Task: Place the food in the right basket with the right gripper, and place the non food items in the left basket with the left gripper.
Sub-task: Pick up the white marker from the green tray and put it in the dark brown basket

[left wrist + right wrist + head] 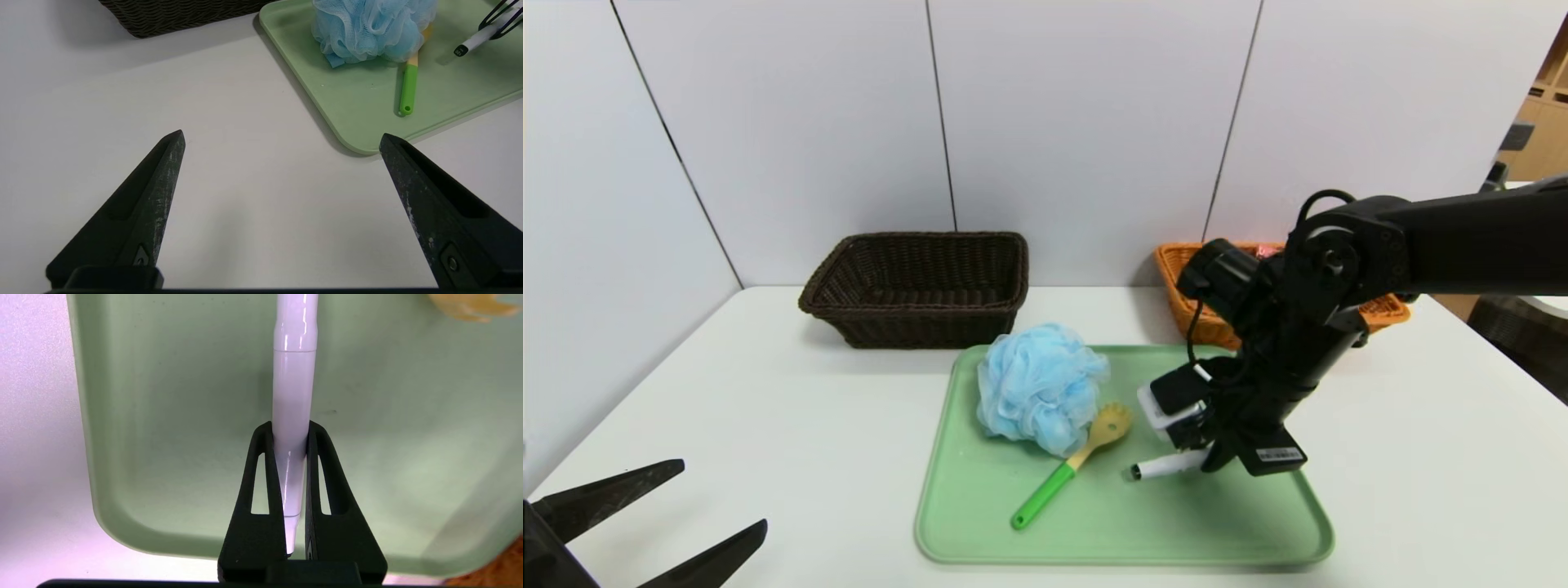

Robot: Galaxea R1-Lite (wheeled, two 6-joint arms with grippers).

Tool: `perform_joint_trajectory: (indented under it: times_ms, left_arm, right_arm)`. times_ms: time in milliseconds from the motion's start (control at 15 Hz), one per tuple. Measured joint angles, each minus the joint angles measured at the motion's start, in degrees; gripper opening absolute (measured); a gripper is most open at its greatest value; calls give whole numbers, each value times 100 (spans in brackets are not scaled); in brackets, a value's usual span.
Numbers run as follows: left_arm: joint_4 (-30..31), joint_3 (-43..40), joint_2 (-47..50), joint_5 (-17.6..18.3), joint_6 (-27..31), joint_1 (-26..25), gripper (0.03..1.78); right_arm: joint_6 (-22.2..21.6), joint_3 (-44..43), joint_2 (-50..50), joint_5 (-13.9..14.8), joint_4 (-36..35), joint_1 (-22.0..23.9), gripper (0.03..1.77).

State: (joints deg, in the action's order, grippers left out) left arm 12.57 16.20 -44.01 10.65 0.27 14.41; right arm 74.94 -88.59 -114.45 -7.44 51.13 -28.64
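Right now a white marker pen with a black cap (1168, 467) sits pinched between the fingers of the right gripper (290, 457), which close on its barrel near one end; the capped end sticks out toward the middle of the pale green plastic tray (1127, 531). In the head view the pen sits at or just above the tray's surface, and whether it has lifted clear cannot be told. A pen is no food, so this grasp by the right arm does not fit the sorting rule as stated.

Beside it on the tray lie a blue mesh bath sponge (1041, 387) and a wooden pasta fork with a green handle (1066, 474), the fork's head touching the sponge. Both look like non-food items still waiting to be sorted.

Behind the tray, the dark brown wicker basket (916, 287) on the left appears empty, while the orange wicker basket (1186, 286) on the right, mostly hidden by the arm, shows something reddish inside.

The left gripper (282, 141) hovers over the white tabletop (768, 392) near the tray's corner, fingers spread wide and holding nothing.
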Motion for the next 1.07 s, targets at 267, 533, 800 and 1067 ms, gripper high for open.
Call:
perform_joint_trajectory:
  times_ms: [267,533,800,1067]
  left_arm:
    - [16,-22,0,-5,6,-6,169]
    - [16,0,-1,-7,6,-11,169]
    - [22,24,-1,-21,80,-16,169]
    - [27,22,11,-38,88,-20,169]
  right_arm:
    - [-55,-157,544,-24,-739,-7,18]
    - [-396,-217,1172,-79,-1904,-91,18]
    - [-1391,-302,1208,-11,-3667,-295,18]
    - [-2099,-545,742,247,-5402,-719,18]
